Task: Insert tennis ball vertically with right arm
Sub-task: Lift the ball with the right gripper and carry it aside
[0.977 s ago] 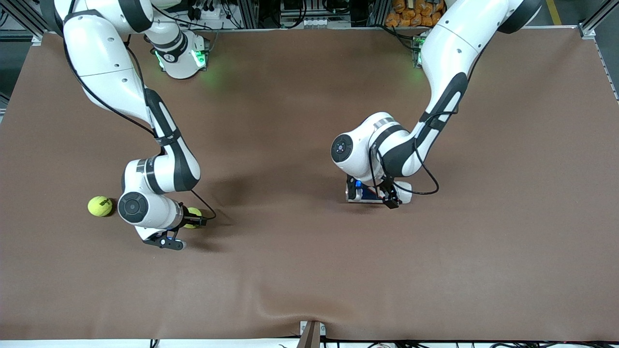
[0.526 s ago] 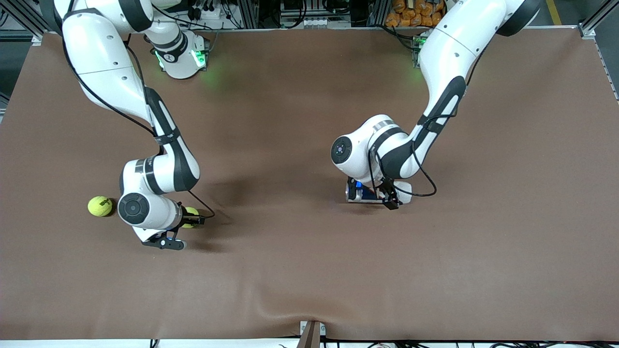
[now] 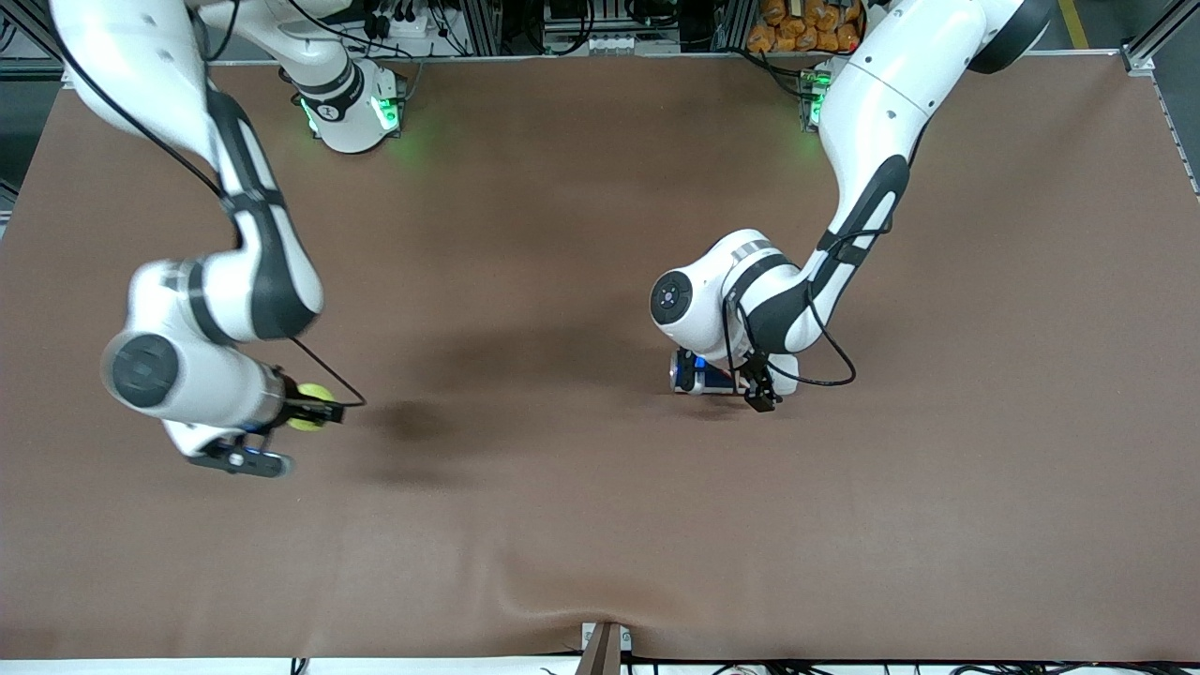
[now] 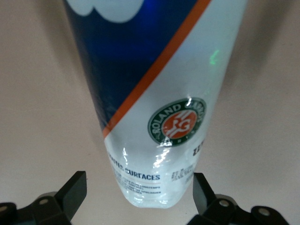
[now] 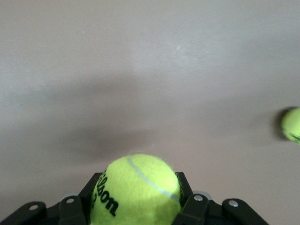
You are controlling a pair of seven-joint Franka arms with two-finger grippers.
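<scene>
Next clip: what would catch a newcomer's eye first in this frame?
The yellow tennis ball clamped in the right gripper, up in the air over the brown table toward the right arm's end. Then the blue-and-white ball can under the left gripper near the table's middle, jaws spread either side of it without touching. A second ball lies on the table, seen in the right wrist view.

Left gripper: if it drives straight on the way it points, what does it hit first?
The ball can. It sits dead centre between the open fingers of the left gripper, apparently untouched. Depth is unclear, but nothing else lies in that line.
</scene>
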